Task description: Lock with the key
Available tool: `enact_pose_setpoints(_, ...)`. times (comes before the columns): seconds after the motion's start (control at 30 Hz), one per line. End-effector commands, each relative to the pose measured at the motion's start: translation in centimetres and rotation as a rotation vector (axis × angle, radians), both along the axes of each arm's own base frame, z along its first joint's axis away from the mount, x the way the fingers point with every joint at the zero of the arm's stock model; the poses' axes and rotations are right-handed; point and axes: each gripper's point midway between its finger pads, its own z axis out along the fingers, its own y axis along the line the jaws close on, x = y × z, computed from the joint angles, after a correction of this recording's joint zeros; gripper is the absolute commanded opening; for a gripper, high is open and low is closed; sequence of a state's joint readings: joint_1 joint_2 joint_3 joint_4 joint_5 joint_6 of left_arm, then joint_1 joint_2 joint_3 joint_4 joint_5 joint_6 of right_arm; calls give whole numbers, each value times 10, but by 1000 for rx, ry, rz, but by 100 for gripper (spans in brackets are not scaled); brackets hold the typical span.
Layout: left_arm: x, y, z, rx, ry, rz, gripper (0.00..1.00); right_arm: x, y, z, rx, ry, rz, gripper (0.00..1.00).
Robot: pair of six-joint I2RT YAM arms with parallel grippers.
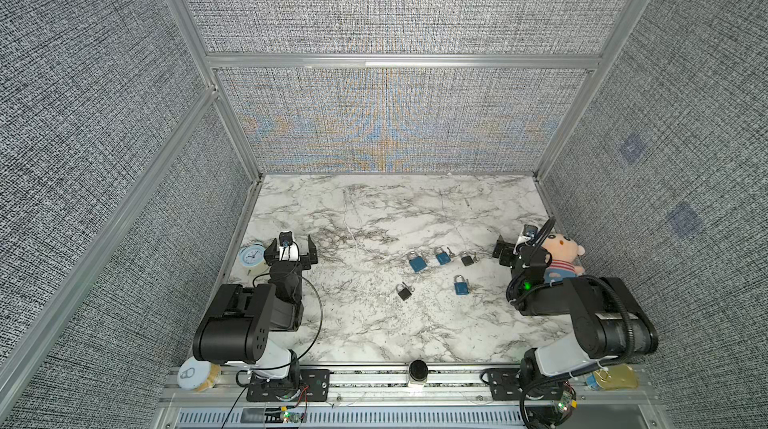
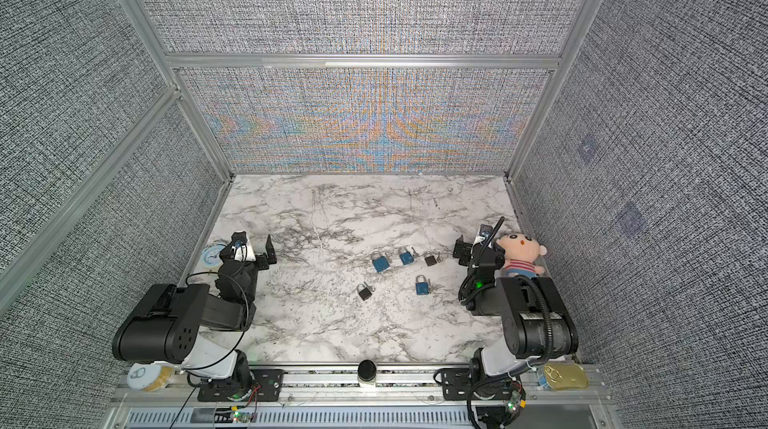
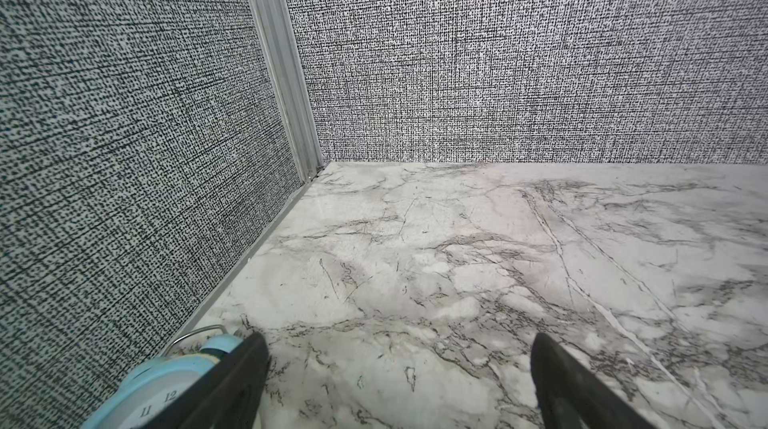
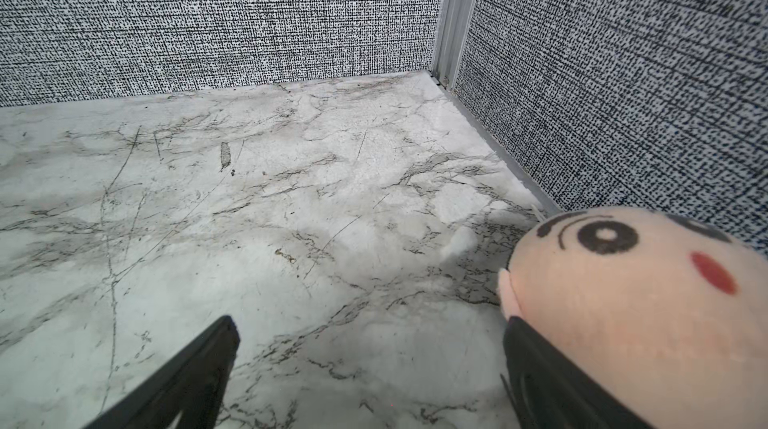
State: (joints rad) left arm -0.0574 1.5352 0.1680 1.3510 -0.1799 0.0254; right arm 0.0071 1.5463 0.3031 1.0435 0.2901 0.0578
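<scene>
The padlocks [image 1: 417, 261] and their keys [image 1: 449, 252] lie on the table [image 1: 374, 323], left of the doll [image 1: 562, 255]. The left gripper [image 3: 400, 337] and right gripper [image 4: 370, 325] have jaws spread wide, holding nothing. The tin [image 1: 616, 379] in front of the doll has its lid on.

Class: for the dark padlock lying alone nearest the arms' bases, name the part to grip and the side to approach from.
Grip the dark padlock across the sides of its blocky body, straight down from above. It lies flat on the table, so a sideways approach finds little to pinch, and its thin shackle would likely slip.
</scene>
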Motion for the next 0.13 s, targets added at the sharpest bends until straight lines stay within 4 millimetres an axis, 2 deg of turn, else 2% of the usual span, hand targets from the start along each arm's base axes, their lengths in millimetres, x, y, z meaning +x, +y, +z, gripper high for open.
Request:
enact_pose_setpoints(0.0,1,-2,0,-4,1,-12,99,1,0,5,-1,-19,-1,99)
enact_pose_setpoints(0.1,0,-2,1,-2,-3,-12,99,2,0,5,-2,-20,-2,99)
